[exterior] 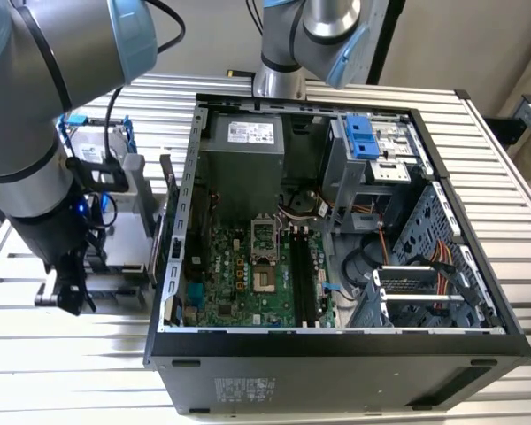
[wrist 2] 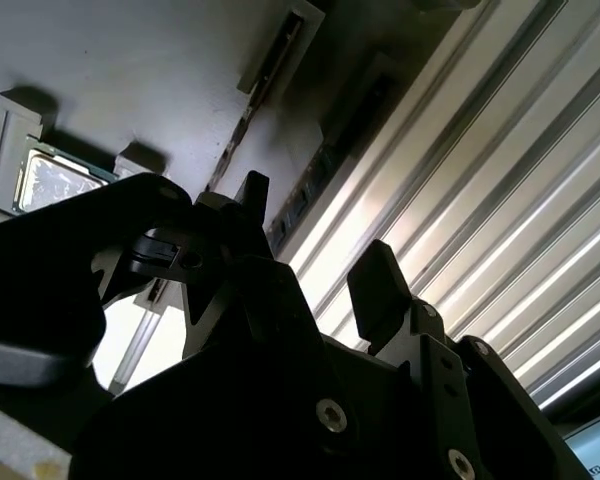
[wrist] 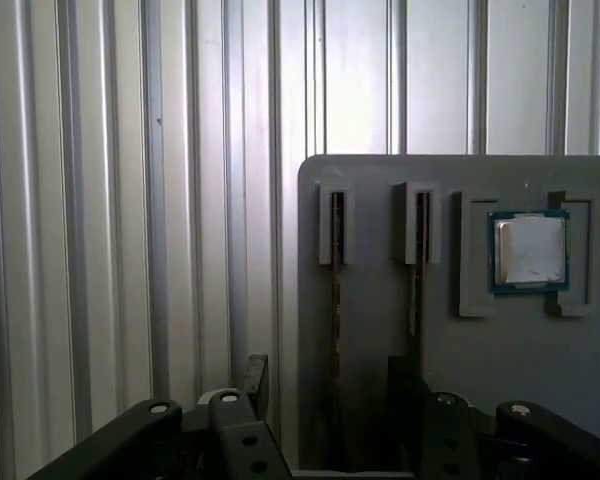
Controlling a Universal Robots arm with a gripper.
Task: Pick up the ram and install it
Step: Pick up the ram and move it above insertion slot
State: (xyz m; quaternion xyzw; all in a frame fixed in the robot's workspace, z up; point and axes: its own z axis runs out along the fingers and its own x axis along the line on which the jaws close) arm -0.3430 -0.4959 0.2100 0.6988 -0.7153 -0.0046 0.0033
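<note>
In the exterior view the end effector hangs low over the ribbed bench, on the exterior view's left of the open case. It is beside a grey holder, with a hard drive behind. In the first wrist view its fingers are spread on either side of the ram, which stands on edge in a holder slot. A second slot and the processor lie beyond, and bare bench lies on the other side. In the second wrist view the ram runs toward the gap between the spread fingers; whether they touch it I cannot tell.

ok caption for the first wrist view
Open gripper above thin dark ram stick edge-on in grey slotted holder, square silver processor alongside
</note>
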